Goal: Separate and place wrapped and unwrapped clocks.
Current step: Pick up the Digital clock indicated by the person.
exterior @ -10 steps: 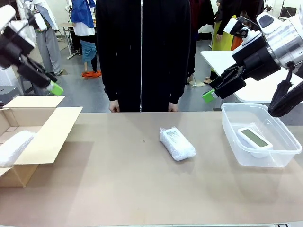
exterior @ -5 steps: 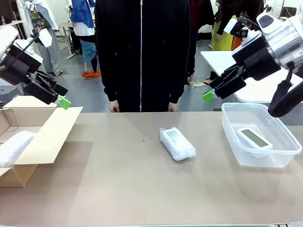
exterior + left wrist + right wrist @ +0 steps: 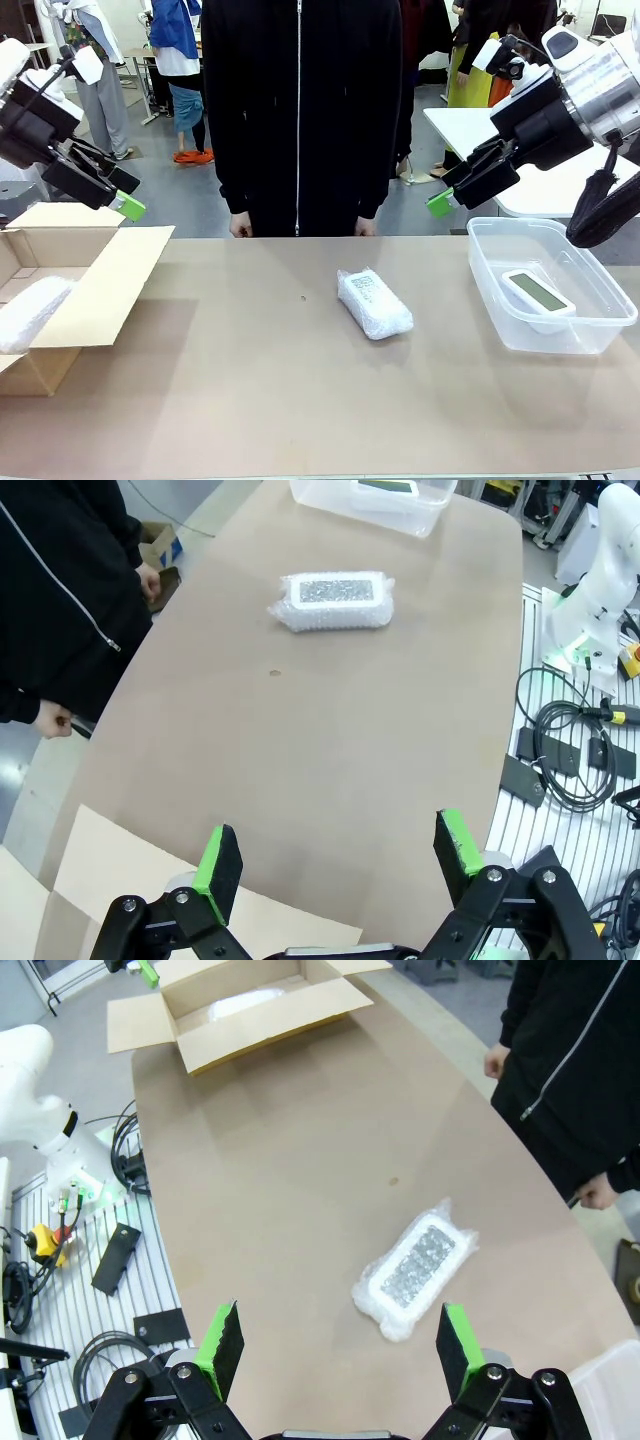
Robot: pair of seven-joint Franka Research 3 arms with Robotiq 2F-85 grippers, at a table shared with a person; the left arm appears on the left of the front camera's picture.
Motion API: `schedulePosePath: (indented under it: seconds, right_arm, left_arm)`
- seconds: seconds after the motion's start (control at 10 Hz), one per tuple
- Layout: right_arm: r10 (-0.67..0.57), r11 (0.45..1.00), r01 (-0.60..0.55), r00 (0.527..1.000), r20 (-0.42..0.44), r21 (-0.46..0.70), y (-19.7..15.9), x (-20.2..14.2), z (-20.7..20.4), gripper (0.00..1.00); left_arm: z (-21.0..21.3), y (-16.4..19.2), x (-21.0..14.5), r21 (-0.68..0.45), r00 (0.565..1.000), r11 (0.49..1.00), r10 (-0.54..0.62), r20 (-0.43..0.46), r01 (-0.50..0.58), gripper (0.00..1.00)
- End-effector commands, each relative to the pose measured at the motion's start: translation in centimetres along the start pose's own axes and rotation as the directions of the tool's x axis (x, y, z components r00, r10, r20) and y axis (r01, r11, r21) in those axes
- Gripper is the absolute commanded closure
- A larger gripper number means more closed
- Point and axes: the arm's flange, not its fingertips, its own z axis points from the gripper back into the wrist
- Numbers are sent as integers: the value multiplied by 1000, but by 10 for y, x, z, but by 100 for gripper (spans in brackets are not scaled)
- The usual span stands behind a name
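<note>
Bubble-wrapped clock point(image 3: 374, 303), whitish and crinkled, lies on the bench point(image 3: 250, 400) left of the clear tub point(image 3: 590, 340) holding the bare white clock point(image 3: 537, 291). The right end effector point(image 3: 448, 188) hangs over the tub's left edge and the left end effector point(image 3: 128, 195) far left of it, both with fingers apart.

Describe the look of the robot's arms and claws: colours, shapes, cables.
The left claw and right claw are black, two-fingered, with green pads. The left arm and right arm are white with black wrist blocks. A black cable loops under the right arm.
</note>
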Motion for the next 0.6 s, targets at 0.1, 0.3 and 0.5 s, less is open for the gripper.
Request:
schedulePosePath:
  seconds: [0.1,0.3,0.5]
  right_arm:
    - [-2,1000,1,1000,12,14,-1,0,-1,0]
    - [-2,1000,1,1000,12,14,-1,0,-1,0]
    - [-2,1000,1,1000,12,14,-1,0,-1,0]
  left_arm:
    - [-2,-1,-1,6,1000,1000,-1,2,1,0]
    - [-2,-1,-1,6,1000,1000,-1,2,1,0]
    - [-2,-1,-1,6,1000,1000,-1,2,1,0]
